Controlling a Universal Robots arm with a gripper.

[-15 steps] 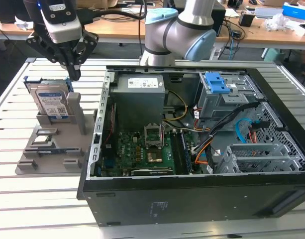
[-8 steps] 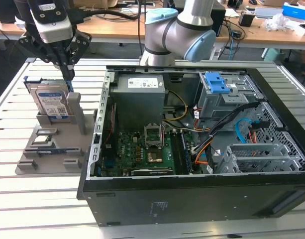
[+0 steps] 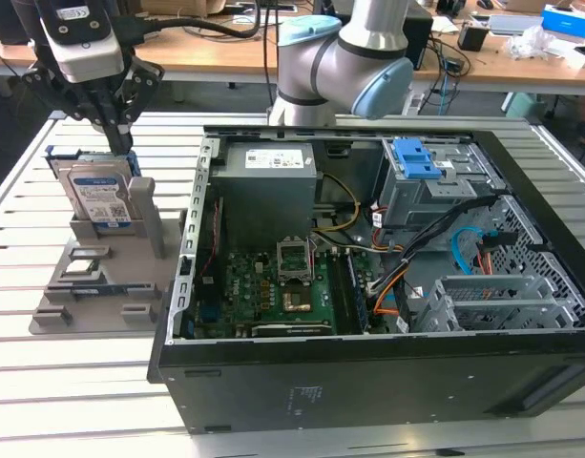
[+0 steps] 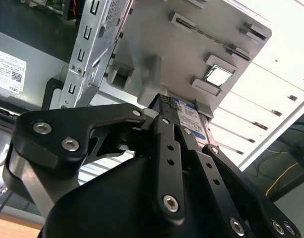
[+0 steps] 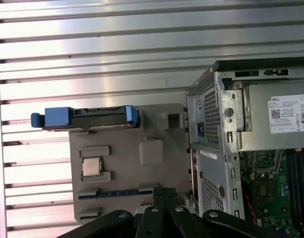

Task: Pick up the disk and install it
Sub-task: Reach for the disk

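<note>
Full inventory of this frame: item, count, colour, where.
table: 1, silver slats, under everything
case: 1, black, open, mid-table
power supply: 1, grey, inside case
latch piece: 1, blue, on drive bay inside case
motherboard: 1, green, case floor
fixture: 1, grey, on table, exterior view's left of case
disk: 1, silver with blue frame, upright in fixture
arm: 1, grey and light blue, behind case
gripper: 1, black, over disk's top edge

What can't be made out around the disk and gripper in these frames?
Bottom of the disk: exterior view, sunk in the grey holder.
Whether the gripper touches the disk: second wrist view, its own body blocks it.
Flat sides of the disk: first wrist view, edge-on.
</note>
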